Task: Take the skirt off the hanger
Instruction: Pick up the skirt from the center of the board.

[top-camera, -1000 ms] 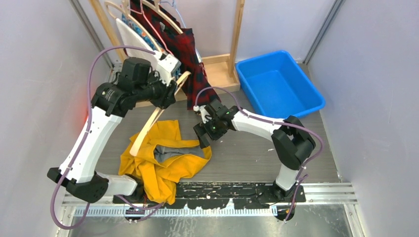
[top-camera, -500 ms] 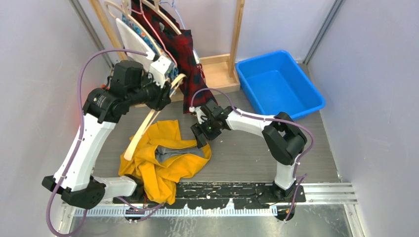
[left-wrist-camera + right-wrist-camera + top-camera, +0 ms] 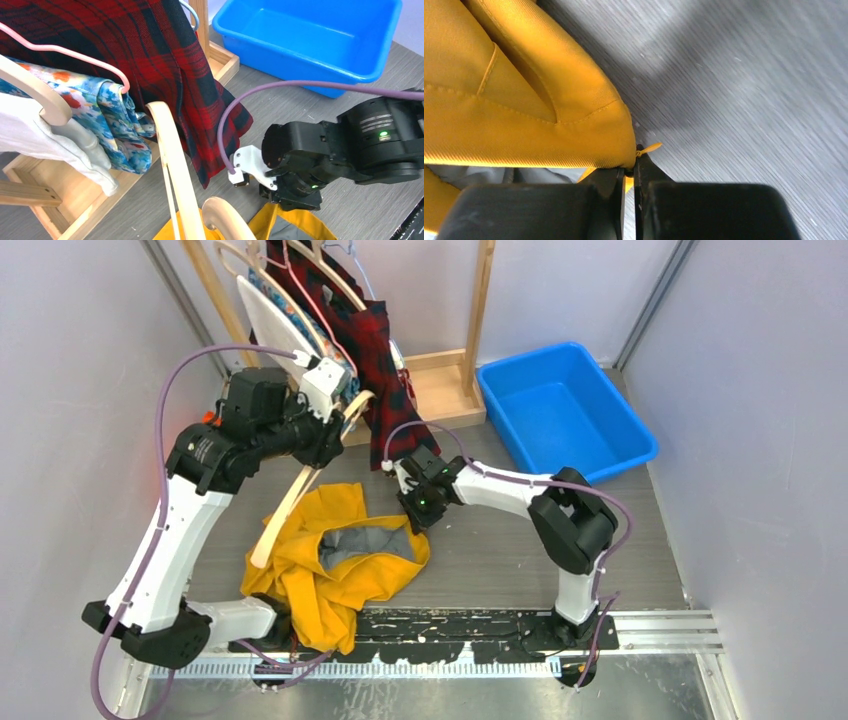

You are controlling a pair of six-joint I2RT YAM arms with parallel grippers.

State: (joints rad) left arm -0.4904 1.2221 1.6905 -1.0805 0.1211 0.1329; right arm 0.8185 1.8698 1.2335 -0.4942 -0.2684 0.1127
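Skirt pick-up step, both arms engaged.
Left gripper (image 3: 335, 435) clamps the wooden hanger (image 3: 290, 505), tilted up off the table (image 3: 520, 540). The yellow skirt (image 3: 345, 575) is heaped under the hanger's low end. Right gripper (image 3: 418, 512) is pinched tight on its right hem. Next, likely: lift the skirt without the hem slipping.

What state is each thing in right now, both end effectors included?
left end effector: shut on the wooden hanger.
right end effector: shut on the yellow skirt edge.
wooden hanger: tilted, lower end above the skirt.
yellow skirt: crumpled on the table.
blue bin: empty.
plaid garment: hanging on the rack.
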